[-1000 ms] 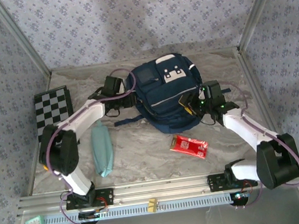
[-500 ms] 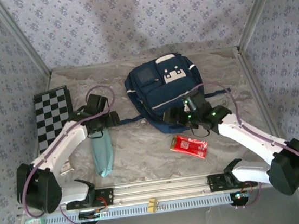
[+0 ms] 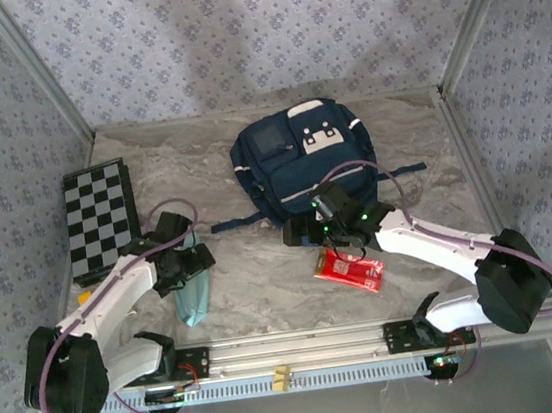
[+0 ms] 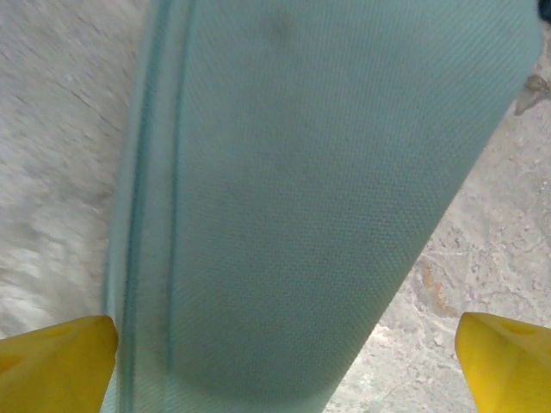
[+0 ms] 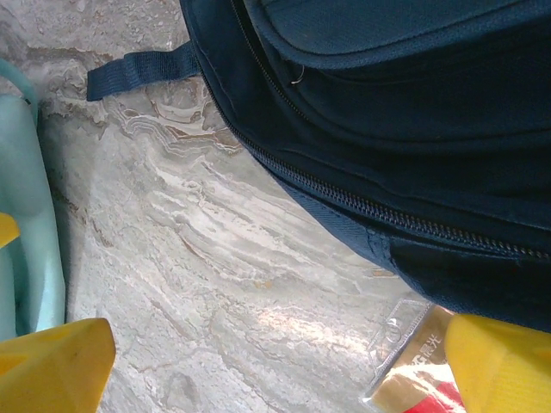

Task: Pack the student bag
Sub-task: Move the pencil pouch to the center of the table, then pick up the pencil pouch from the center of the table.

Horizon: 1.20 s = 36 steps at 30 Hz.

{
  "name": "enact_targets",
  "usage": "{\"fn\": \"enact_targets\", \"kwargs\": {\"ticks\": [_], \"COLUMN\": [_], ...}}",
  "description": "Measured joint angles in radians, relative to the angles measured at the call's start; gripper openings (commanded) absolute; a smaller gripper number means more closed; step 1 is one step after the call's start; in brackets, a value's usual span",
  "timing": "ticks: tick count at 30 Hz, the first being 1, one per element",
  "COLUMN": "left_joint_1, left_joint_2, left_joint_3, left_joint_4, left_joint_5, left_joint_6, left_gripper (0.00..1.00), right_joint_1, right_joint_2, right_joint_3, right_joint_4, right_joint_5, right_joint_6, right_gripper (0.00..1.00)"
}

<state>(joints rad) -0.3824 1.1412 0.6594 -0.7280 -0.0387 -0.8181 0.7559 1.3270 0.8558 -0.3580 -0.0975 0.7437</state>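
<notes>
The student bag (image 3: 300,158), a navy backpack with a white buckled panel, lies at the back middle of the table. Its zipped lower edge (image 5: 405,138) crosses the right wrist view. My left gripper (image 3: 200,260) hangs open over a teal fabric pouch (image 3: 191,295). The pouch (image 4: 293,198) lies between the wide-apart yellow fingertips (image 4: 56,361), held by neither. My right gripper (image 3: 291,233) is open just off the bag's near left corner, above bare table (image 5: 224,284). A red packet (image 3: 349,268) lies beside its right fingertip (image 5: 504,361).
A folded checkerboard (image 3: 99,216) lies at the left edge of the table. A dark bag strap (image 5: 142,69) trails left from the bag across the marble top. The teal pouch (image 5: 26,232) shows at the left of the right wrist view. Patterned walls close three sides.
Both arms have drawn back from the bag toward the near side. The left gripper came down over the teal pouch, the right slid left along the bag's near edge, and both jaws opened wider.
</notes>
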Motion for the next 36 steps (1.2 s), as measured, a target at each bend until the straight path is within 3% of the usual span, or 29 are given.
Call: {"fn": "enact_targets", "kwargs": {"ticks": [9, 14, 16, 22, 27, 36], "left_joint_1": [-0.194, -0.200, -0.174, 0.024, 0.066, 0.089], "left_joint_2": [0.030, 0.023, -0.024, -0.172, -0.245, -0.241], "left_joint_3": [0.005, 0.029, 0.039, 0.038, 0.020, -0.033], "left_joint_4": [0.233, 0.270, 0.233, 0.099, 0.030, 0.006], "left_joint_5": [0.112, 0.103, 0.074, 0.017, -0.012, -0.014], "left_joint_6": [-0.157, -0.172, -0.154, -0.079, -0.040, -0.015], "left_gripper": [1.00, 0.97, 0.96, 1.00, 1.00, 1.00], "right_joint_1": [0.017, 0.073, 0.126, 0.272, 0.349, 0.389], "right_joint_2": [0.052, 0.154, 0.203, 0.390, 0.558, 0.686], "right_joint_3": [0.032, 0.117, 0.173, 0.365, 0.515, 0.581], "right_joint_4": [0.023, 0.015, 0.003, -0.022, -0.055, -0.107], "right_joint_5": [0.005, 0.009, 0.026, 0.050, 0.060, 0.058], "right_joint_6": [-0.048, -0.090, -0.118, -0.174, -0.211, -0.255], "right_gripper": [0.97, 0.96, 0.95, 0.91, 0.88, 0.67]}}
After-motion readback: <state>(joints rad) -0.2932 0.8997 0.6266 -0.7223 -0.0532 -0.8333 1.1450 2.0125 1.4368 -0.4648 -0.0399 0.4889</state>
